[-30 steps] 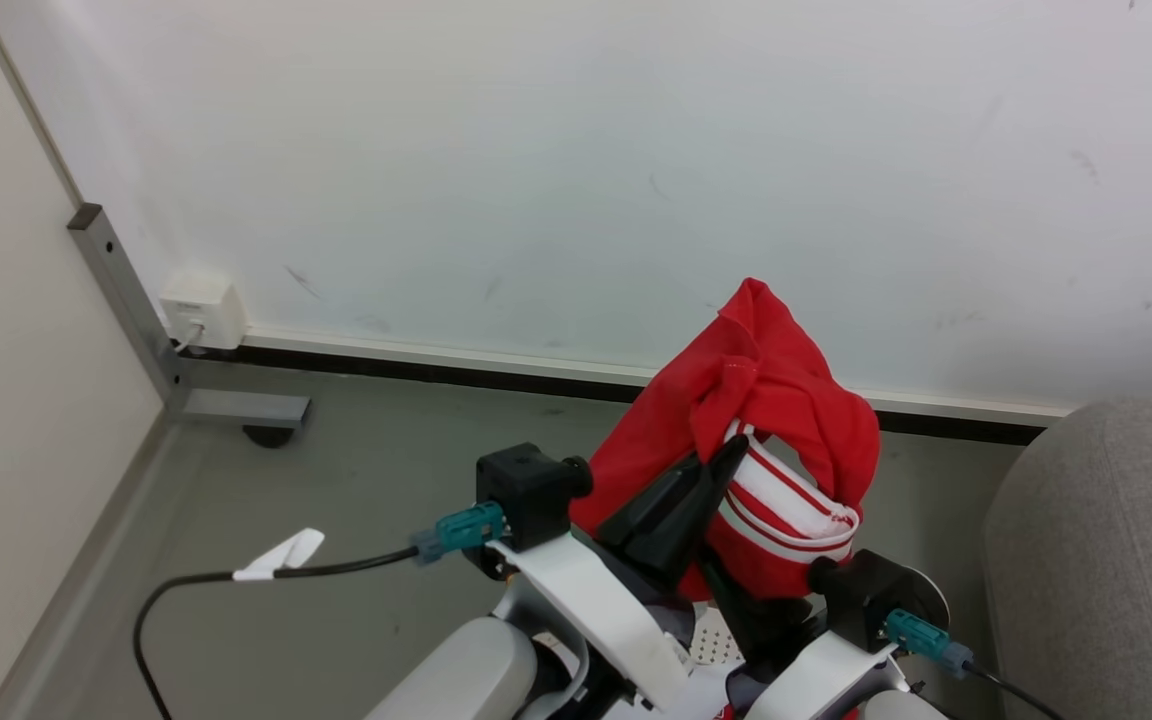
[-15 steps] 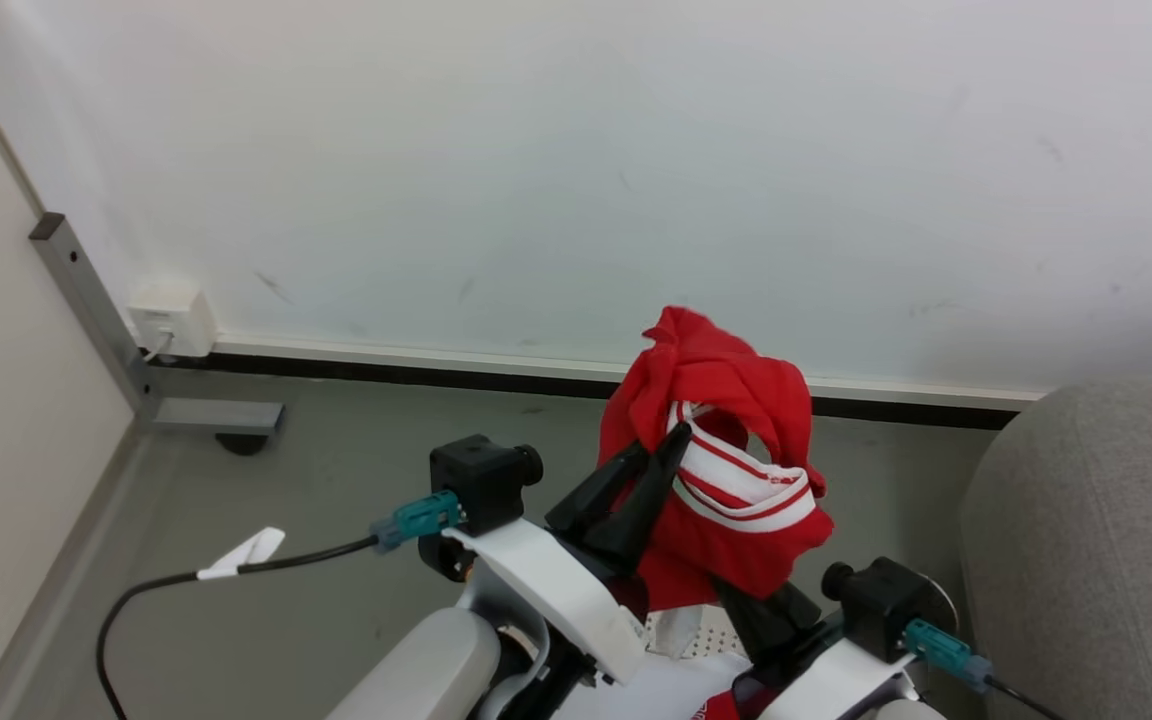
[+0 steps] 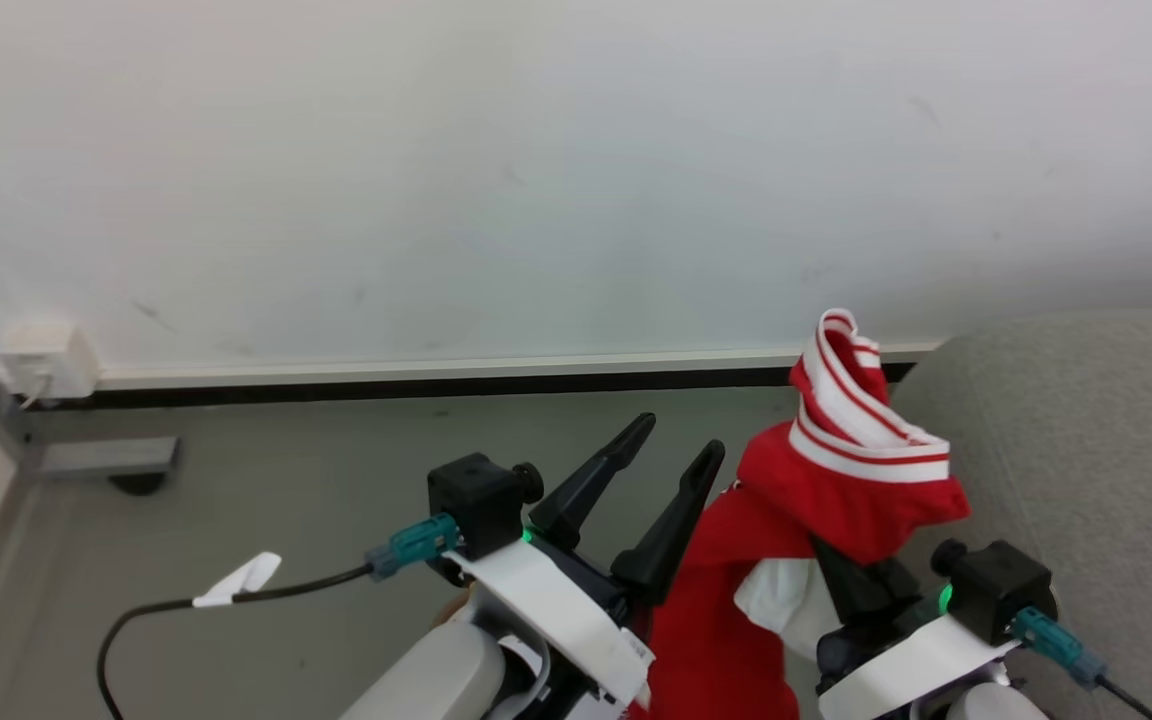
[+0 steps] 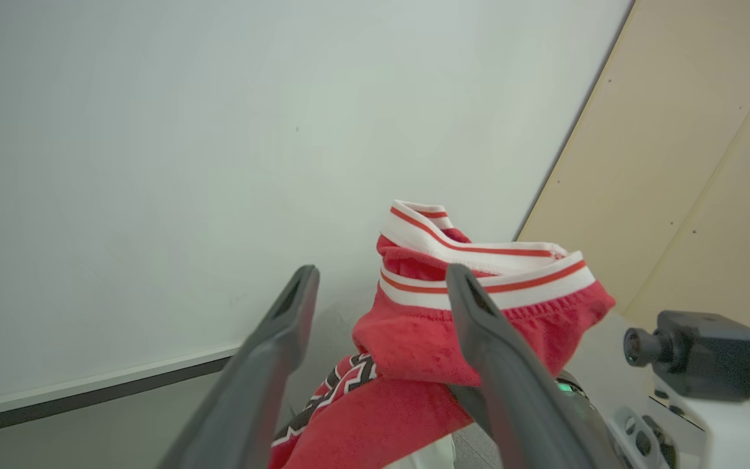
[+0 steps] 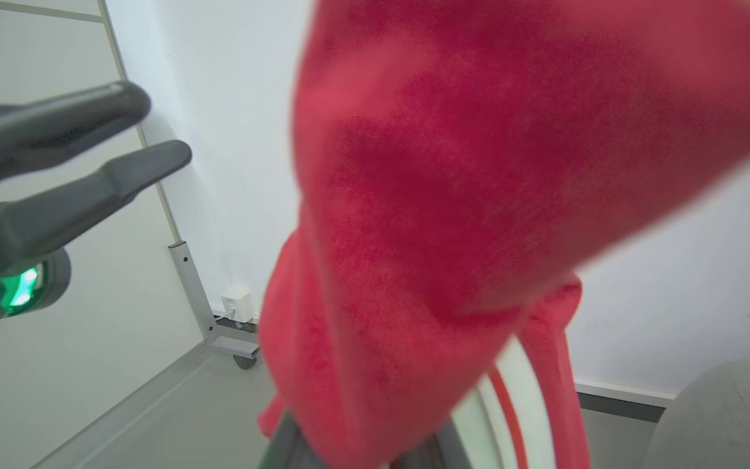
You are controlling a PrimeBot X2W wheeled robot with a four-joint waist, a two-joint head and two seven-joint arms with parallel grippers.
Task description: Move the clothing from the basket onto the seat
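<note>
The red clothing (image 3: pixel 841 500), with its white striped band on top, is draped over my right gripper (image 3: pixel 848 525), whose fingers are buried in the cloth and hold it up. It hangs just left of the grey seat (image 3: pixel 1086 450). My left gripper (image 3: pixel 674 442) stands open and empty beside the clothing, apart from it. In the left wrist view, my left gripper (image 4: pixel 381 281) frames the clothing (image 4: pixel 427 339) behind its spread fingers. In the right wrist view, the clothing (image 5: pixel 446 195) is blurred and close, with the seat (image 5: pixel 726 417) at the lower right. The basket is out of view.
A white wall with a dark baseboard (image 3: pixel 436 385) runs across the back. At the left are a socket box (image 3: pixel 41 360) and a grey metal foot with a castor (image 3: pixel 106 460). A black cable with a white tag (image 3: pixel 236 580) trails from my left wrist.
My left gripper has opened and let go of the clothing. The right gripper has carried it to the right, up to the seat. The head camera has turned right.
</note>
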